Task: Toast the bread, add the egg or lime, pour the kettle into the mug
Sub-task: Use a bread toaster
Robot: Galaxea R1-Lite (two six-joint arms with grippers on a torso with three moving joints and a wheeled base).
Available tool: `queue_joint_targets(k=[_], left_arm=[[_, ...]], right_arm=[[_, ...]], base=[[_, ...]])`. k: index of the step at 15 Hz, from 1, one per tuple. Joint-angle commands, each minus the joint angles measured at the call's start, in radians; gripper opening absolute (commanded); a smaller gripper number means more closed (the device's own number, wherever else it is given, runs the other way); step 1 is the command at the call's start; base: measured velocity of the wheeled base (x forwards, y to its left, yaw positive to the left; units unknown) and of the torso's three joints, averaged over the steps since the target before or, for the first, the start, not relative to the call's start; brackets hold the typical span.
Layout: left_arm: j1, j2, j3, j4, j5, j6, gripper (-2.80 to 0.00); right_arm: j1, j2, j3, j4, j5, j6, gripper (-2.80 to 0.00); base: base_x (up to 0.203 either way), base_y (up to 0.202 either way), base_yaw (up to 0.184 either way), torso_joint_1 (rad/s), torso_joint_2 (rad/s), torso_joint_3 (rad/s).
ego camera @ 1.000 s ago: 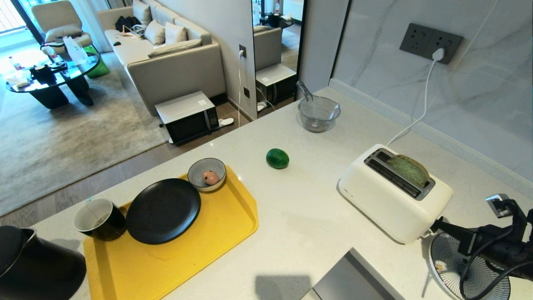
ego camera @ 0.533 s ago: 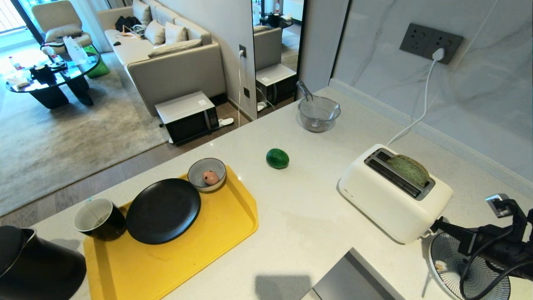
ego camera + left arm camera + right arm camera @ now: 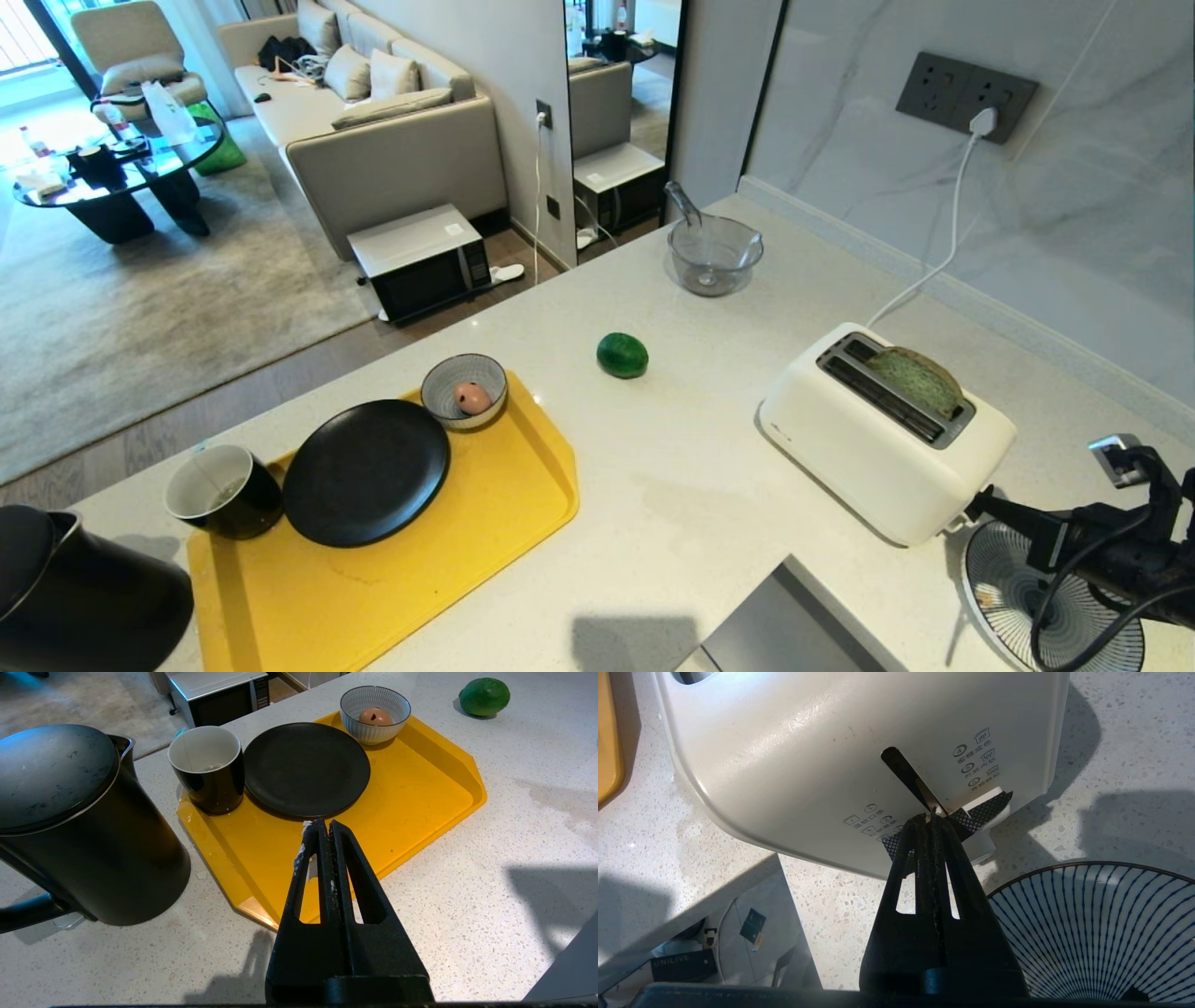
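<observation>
The pale green bread [image 3: 917,381] stands in the far slot of the white toaster [image 3: 878,448], its rounded top showing above the slot. My right gripper [image 3: 976,509] is shut, and its tips [image 3: 930,819] rest against the toaster's lever [image 3: 987,809] at the low end of the lever slot. The lime [image 3: 623,355] lies on the counter. An egg [image 3: 472,398] sits in a small striped bowl [image 3: 446,408]. The mug [image 3: 222,490] and the black kettle [image 3: 75,597] stand at the near left. My left gripper [image 3: 325,823] is shut and empty above the tray's near edge.
A yellow tray [image 3: 523,504] carries the mug, a black plate [image 3: 366,471] and the egg bowl. A blue-striped plate [image 3: 1055,597] lies under my right arm. A glass bowl [image 3: 714,254] stands at the far edge. The toaster's cord [image 3: 943,252] runs to the wall socket.
</observation>
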Motion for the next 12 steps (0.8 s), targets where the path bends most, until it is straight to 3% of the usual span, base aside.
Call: queue_joint_targets(k=[1, 12], left_arm=[[0.000, -0.002, 0.014, 0.000, 0.000, 0.000, -2.80], [0.000, -0.002, 0.014, 0.000, 0.000, 0.000, -2.80]], right_arm=[[0.000, -0.001, -0.001, -0.008, 0.004, 0.000, -2.80], [0.000, -0.004, 0.001, -0.008, 0.004, -0.002, -2.80]], base=[[0.000, 0.000, 0.000, 0.000, 0.00, 0.000], [0.000, 0.000, 0.000, 0.000, 0.00, 0.000]])
